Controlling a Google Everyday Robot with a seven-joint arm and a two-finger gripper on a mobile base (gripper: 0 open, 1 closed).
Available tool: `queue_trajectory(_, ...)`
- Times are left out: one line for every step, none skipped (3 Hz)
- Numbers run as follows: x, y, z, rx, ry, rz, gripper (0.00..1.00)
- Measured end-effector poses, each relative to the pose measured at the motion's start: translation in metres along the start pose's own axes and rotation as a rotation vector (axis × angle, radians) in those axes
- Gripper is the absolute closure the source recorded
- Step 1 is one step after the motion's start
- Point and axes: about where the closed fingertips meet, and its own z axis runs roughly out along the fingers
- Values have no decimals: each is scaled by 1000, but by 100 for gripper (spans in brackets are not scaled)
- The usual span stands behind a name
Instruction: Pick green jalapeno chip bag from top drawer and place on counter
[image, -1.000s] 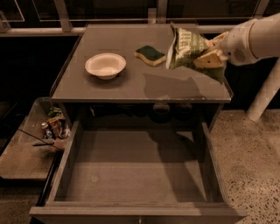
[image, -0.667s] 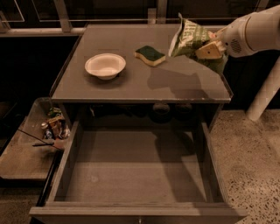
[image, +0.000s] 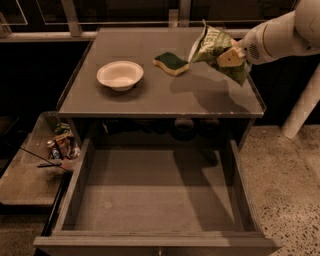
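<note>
The drawer (image: 155, 200) stands pulled out below, its floor bare, and above it the table (image: 150, 100) is where the action now sits. Over its right rear corner the gripper (image: 231, 57) hangs at the end of the white arm, jaws pinching the green chip bag (image: 212, 42). Within the last second we see the bag tip from near upright to a slant. It is still off the surface, with its shadow on the tabletop beneath. We judge the lift from the drawer done, with only the set-down and release left. A white bowl (image: 120, 75) sits well to the left, and a sponge (image: 171, 63) lies near the bag.
</note>
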Motion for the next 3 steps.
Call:
queue_trajectory(14, -9, 16, 7, 26, 31, 100)
queue_trajectory(31, -22, 28, 10, 48, 69, 100)
queue_trajectory(46, -20, 42, -22, 75, 83, 100)
